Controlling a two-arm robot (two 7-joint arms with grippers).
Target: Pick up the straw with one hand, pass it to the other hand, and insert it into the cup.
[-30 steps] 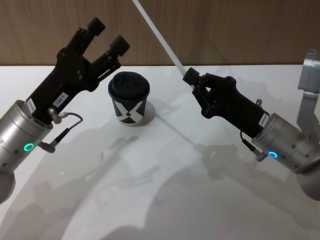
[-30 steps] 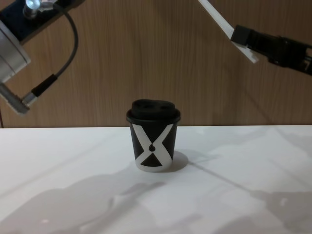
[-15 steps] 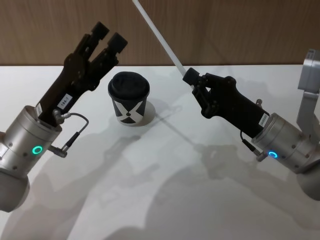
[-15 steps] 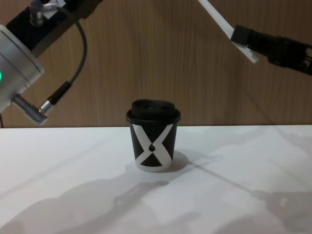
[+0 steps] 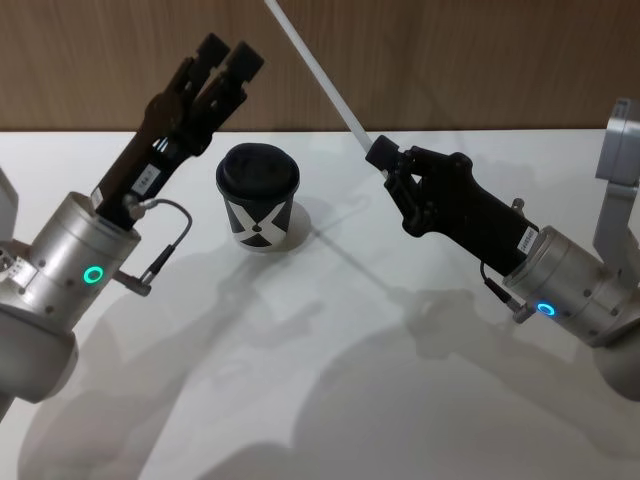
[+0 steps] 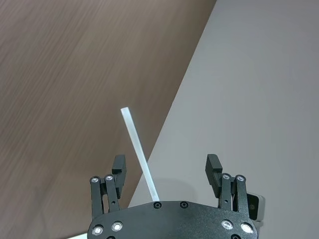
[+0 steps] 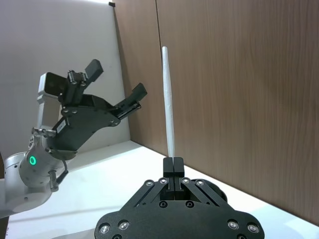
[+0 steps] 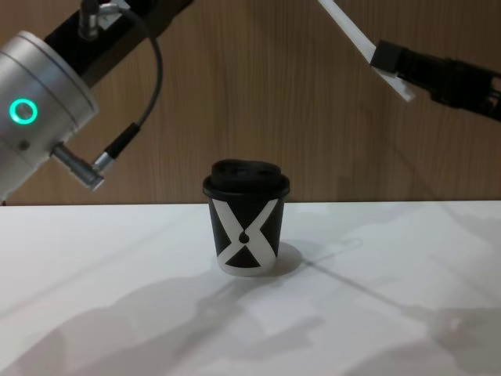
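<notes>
The table [image 5: 330, 400] is seen from above by the head cam, low and side-on by the chest cam (cup [image 5: 258, 210] shared); wrist cams are aimed at the wall [image 6: 60, 74].

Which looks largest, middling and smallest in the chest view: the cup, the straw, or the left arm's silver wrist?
1. Left wrist: largest, though it is nearest the camera, which inflates it.
2. Cup.
3. Straw, held in the right gripper: long but thin, and cut off at the top edge.
</notes>
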